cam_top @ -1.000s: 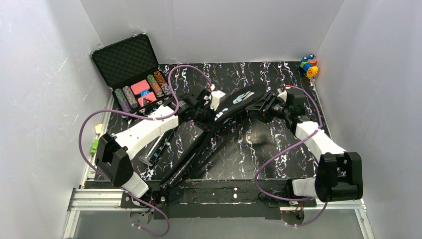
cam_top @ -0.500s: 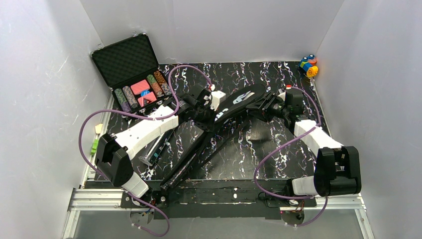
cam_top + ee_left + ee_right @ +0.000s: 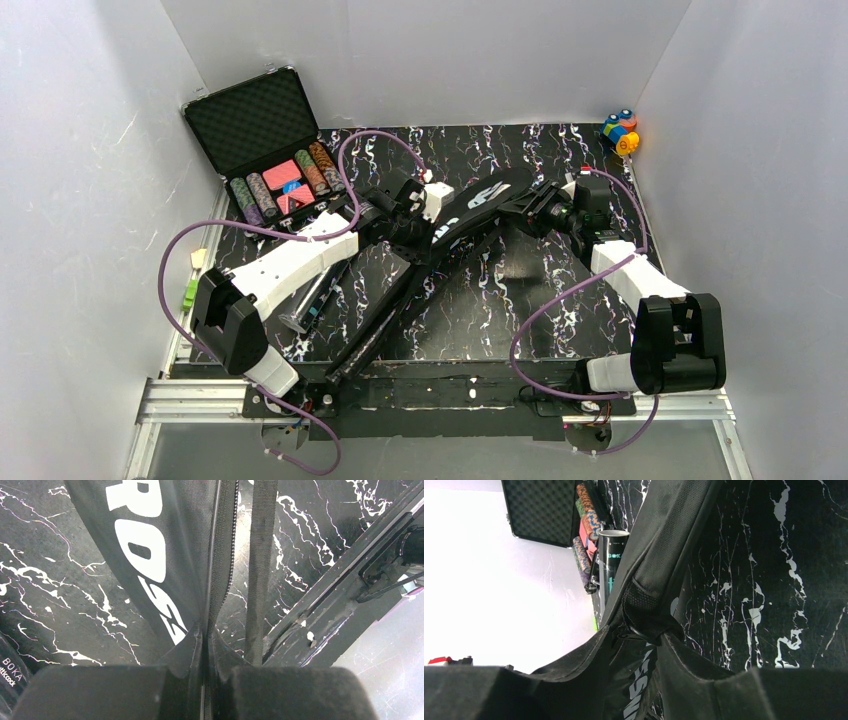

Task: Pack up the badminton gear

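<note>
The black racket-shaped "CROSSWAY" bag [image 3: 478,203] lies slanted across the table, and its narrow end [image 3: 365,340] reaches toward the near edge. My left gripper [image 3: 432,212] is shut on the bag's zipper edge [image 3: 220,570], beside a black strap [image 3: 261,570]. My right gripper [image 3: 537,208] is shut on a fold of the bag's fabric [image 3: 659,555] at its wide end, holding it up. The dark shuttlecock tube [image 3: 312,295] lies under my left arm and also shows in the right wrist view [image 3: 612,555]. No bare rackets or shuttlecocks are in view.
An open black foam-lined case of poker chips [image 3: 262,130] stands at the back left and also shows in the right wrist view [image 3: 541,510]. Small colourful toy blocks [image 3: 620,130] sit in the back right corner. White walls enclose the table on three sides.
My right gripper has moved a little right and back with the bag's wide end. The bag's lower part and strap have hardly moved. The left arm has hardly moved.
</note>
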